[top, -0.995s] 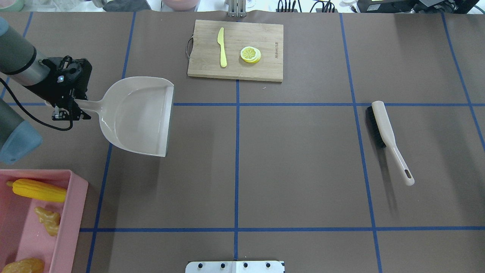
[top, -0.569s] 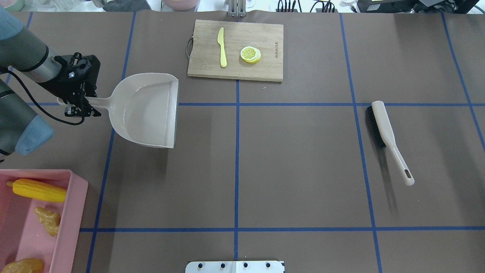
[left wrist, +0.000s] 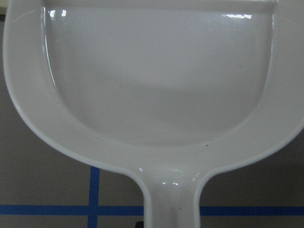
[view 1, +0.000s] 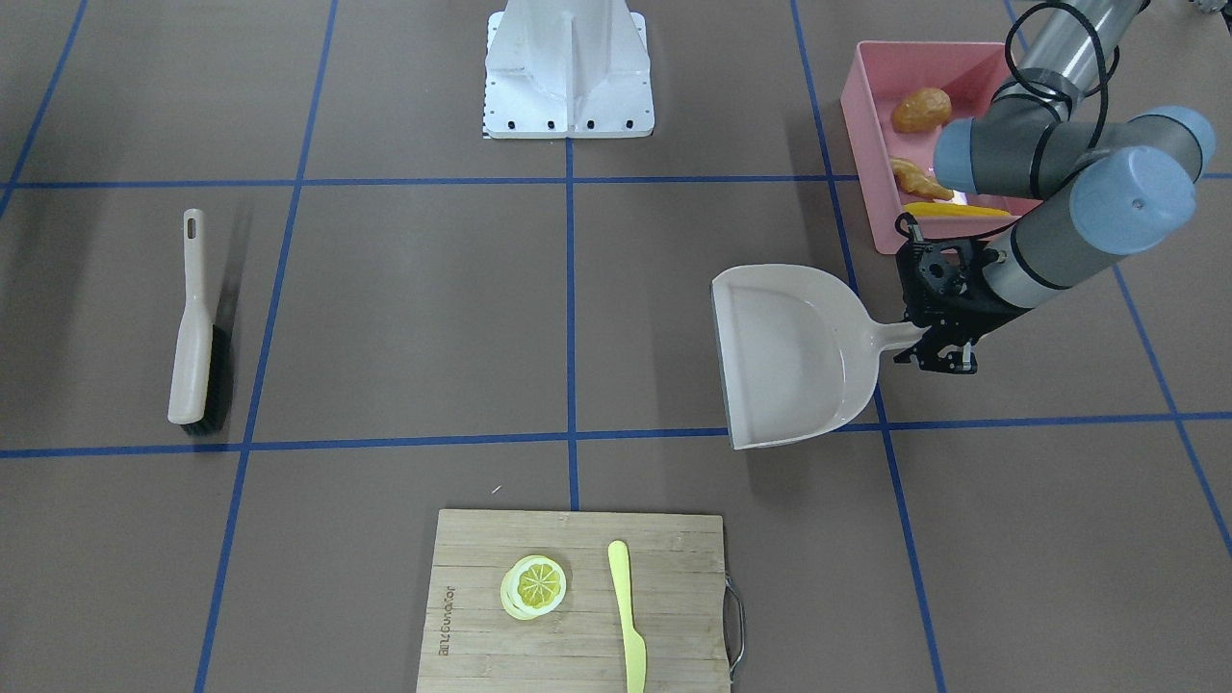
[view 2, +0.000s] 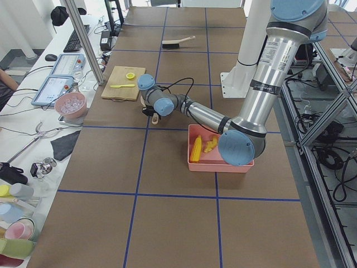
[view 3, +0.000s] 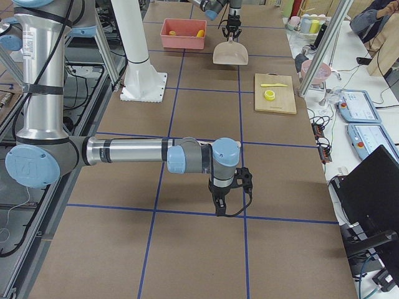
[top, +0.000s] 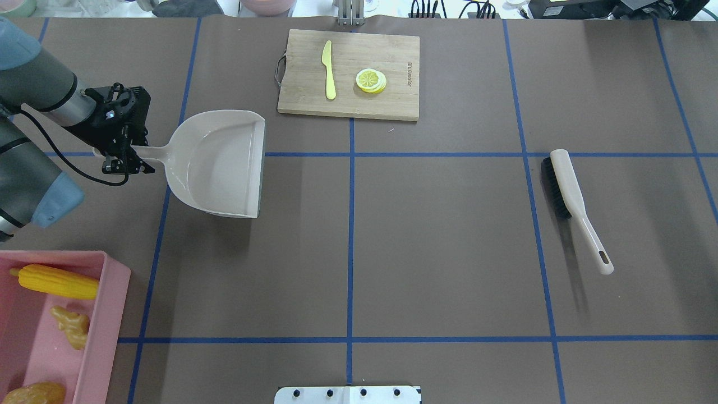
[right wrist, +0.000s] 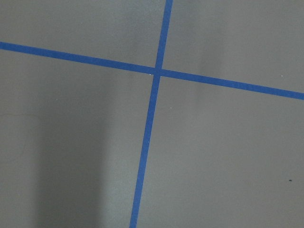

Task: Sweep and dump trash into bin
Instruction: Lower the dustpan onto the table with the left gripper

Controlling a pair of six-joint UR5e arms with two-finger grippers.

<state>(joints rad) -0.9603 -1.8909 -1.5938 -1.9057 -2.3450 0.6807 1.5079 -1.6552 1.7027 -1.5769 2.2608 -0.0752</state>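
Close in on my left side, the bin (top: 115, 292) already holds all three pieces of trash: the corn cob (top: 56, 281), the ginger root (top: 71, 326) and the potato (top: 31, 394) lie on its floor, so I judge the dumping done. Just beyond it, my left gripper (top: 130, 161) pinches the handle end of the dustpan (top: 221, 163). The pan is empty, hollow side up, with its mouth toward the middle of the table (top: 449, 252). Gripping that far back keeps the scoop clear ahead of my fingers. Its shadow suggests it hovers slightly above the surface, though I cannot be sure. What is left, I think, is only to set it down.

Out on my right the brush (top: 572, 202) lies flat with nothing holding it. My right gripper (view 3: 219, 205) hangs over bare table, apart from the brush; whether its fingers are spread I cannot tell. Farthest off, the cutting board (top: 392, 56) carries the knife (top: 328, 70) and the lemon slice (top: 371, 80), neither of them trash.
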